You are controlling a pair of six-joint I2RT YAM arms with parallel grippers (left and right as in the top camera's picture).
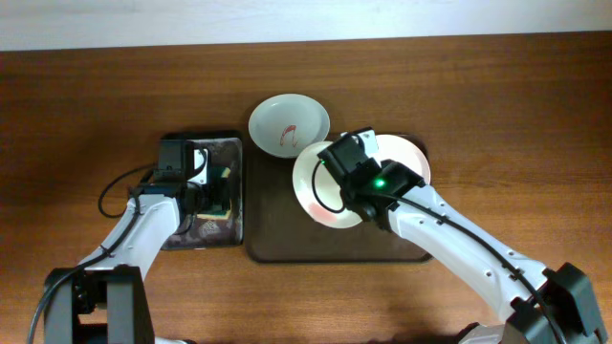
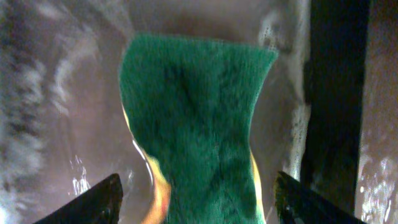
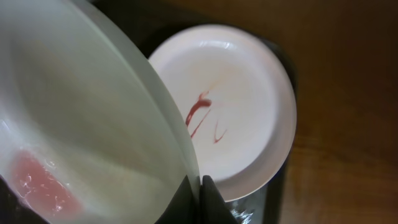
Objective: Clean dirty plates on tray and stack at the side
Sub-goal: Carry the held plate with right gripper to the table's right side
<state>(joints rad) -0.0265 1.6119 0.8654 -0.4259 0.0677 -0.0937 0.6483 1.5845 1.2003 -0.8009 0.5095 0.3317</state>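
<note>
My right gripper (image 3: 200, 186) is shut on the rim of a pale plate (image 3: 93, 124) and holds it tilted above the dark brown tray (image 1: 277, 234); the plate has a pink smear low on its face. In the overhead view this plate (image 1: 320, 196) hangs over the tray's middle, below the gripper (image 1: 332, 161). A pinkish white plate (image 3: 242, 106) with red smears lies on the tray's right end (image 1: 413, 158). A third plate (image 1: 289, 124) with a red smear lies at the tray's back edge. My left gripper (image 2: 199, 199) is open, its fingers either side of the green sponge (image 2: 193, 118).
The sponge lies in a small black tray (image 1: 232, 145), wet inside, just left of the brown tray. My left arm (image 1: 143, 220) reaches over it from the front left. My right arm (image 1: 459, 239) crosses the brown tray's right front corner. Bare wooden table (image 1: 497, 105) surrounds both trays.
</note>
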